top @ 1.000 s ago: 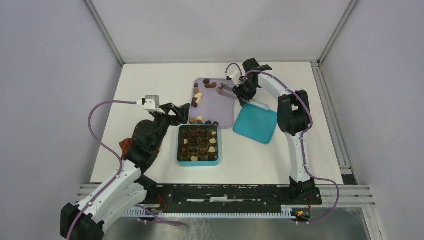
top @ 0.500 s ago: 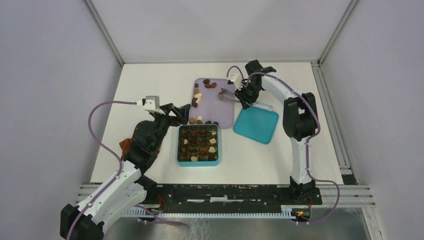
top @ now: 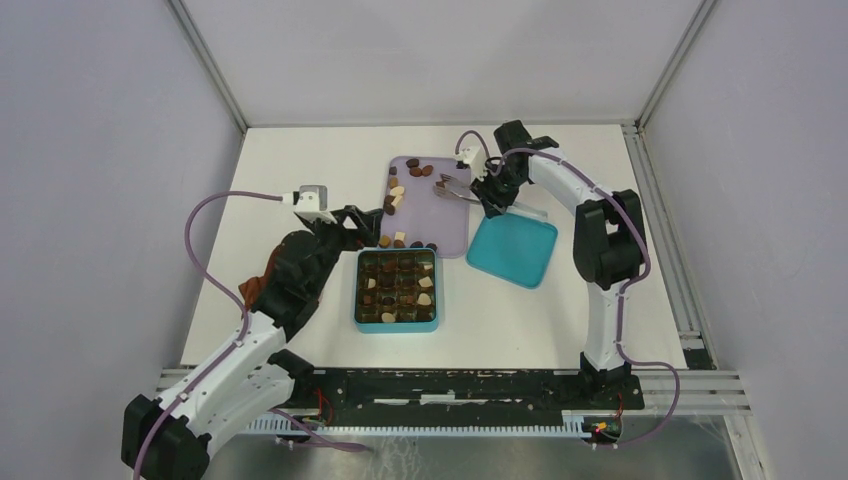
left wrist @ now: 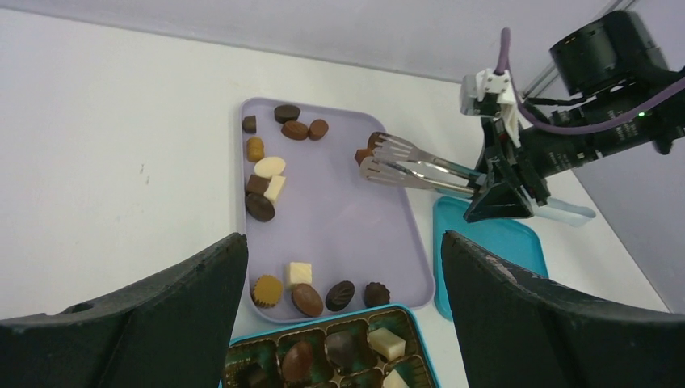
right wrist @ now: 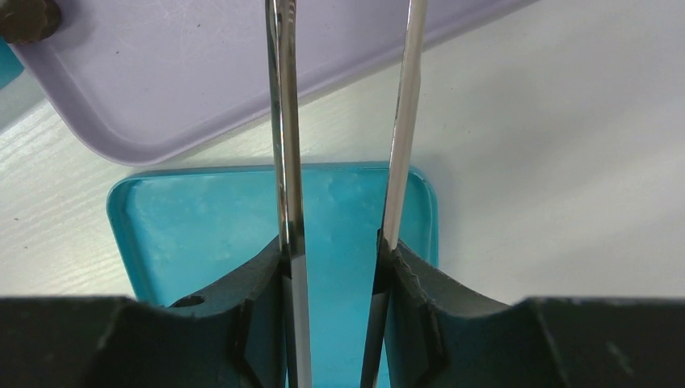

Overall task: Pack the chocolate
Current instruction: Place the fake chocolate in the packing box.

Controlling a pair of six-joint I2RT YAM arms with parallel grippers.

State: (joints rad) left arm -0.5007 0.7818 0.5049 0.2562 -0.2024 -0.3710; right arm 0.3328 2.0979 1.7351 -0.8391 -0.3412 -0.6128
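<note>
Nearest you, the teal box (top: 396, 326) sits open on the table (top: 300, 170), and chocolate (top: 425, 282) in dark, brown and cream fills much of its grid. To its left a brown cloth (top: 252, 290) lies half hidden under your left arm. Your left gripper (top: 364, 224) hangs over the box's far left corner, looking across the tray (left wrist: 339, 218). Its jaws are spread wide and have hold of nothing. The lavender tray lies just behind the box. A short row of pieces lies along its near edge, a cluster runs up its left side, and a few brown ones sit in its far left corner. The teal lid (top: 512, 250) lies flat to the right of the tray, and its near corner comes close to the box. Above the lid's far edge your right gripper (right wrist: 335, 259) is clamped on the handle end of the tongs (left wrist: 404, 166). The tongs reach left over the tray with their two arms apart. A dark piece lies right at their tips, but you cannot tell whether it is pinched.
</note>
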